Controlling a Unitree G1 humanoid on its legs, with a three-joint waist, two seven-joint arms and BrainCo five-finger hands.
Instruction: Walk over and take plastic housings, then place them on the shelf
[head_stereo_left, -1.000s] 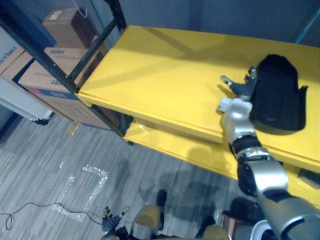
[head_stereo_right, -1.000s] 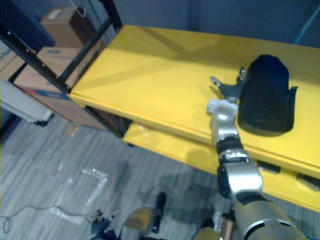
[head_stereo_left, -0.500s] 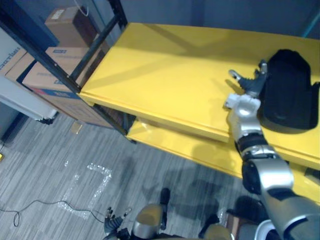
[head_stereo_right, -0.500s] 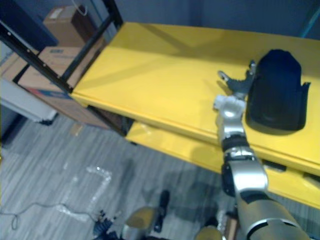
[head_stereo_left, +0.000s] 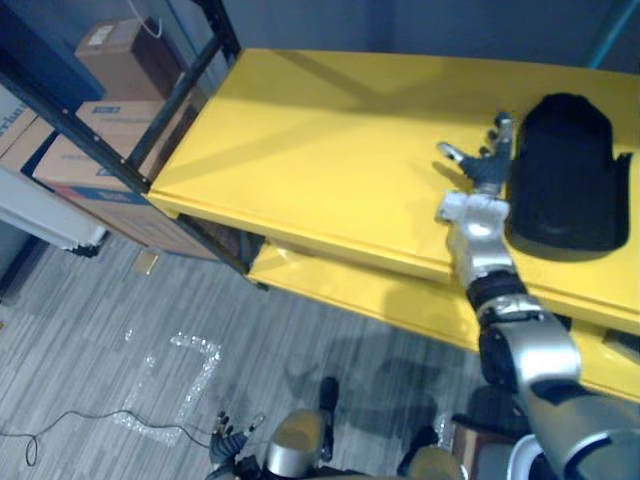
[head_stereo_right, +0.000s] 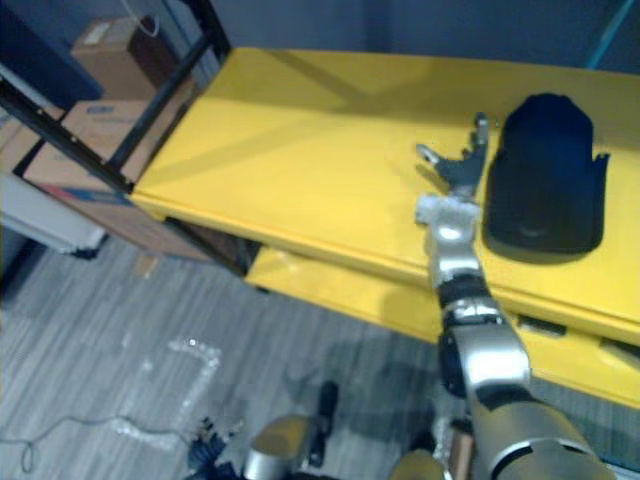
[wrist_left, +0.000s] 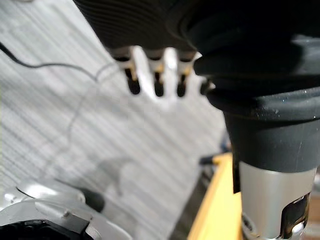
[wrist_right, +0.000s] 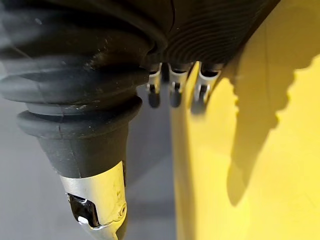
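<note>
A black plastic housing (head_stereo_left: 565, 170) lies on the top yellow shelf (head_stereo_left: 330, 150) near its right end. My right hand (head_stereo_left: 485, 172) is over the shelf just to the housing's left, close to its edge, with straight spread fingers (wrist_right: 175, 87) and nothing in it. The yellow shelf surface (wrist_right: 260, 150) runs past those fingers in the right wrist view. My left hand (wrist_left: 157, 75) hangs low over the grey floor, fingers relaxed and empty.
A lower yellow shelf (head_stereo_left: 350, 290) juts out below the top one. A black rack post (head_stereo_left: 110, 130) runs diagonally at the left, with cardboard boxes (head_stereo_left: 85, 165) behind it. White tape marks (head_stereo_left: 185, 375) lie on the grey floor.
The whole view has shifted a little, so the camera moved. My right hand stays beside the housing's left edge, fingers still spread. The housing rests in the same spot on the shelf.
</note>
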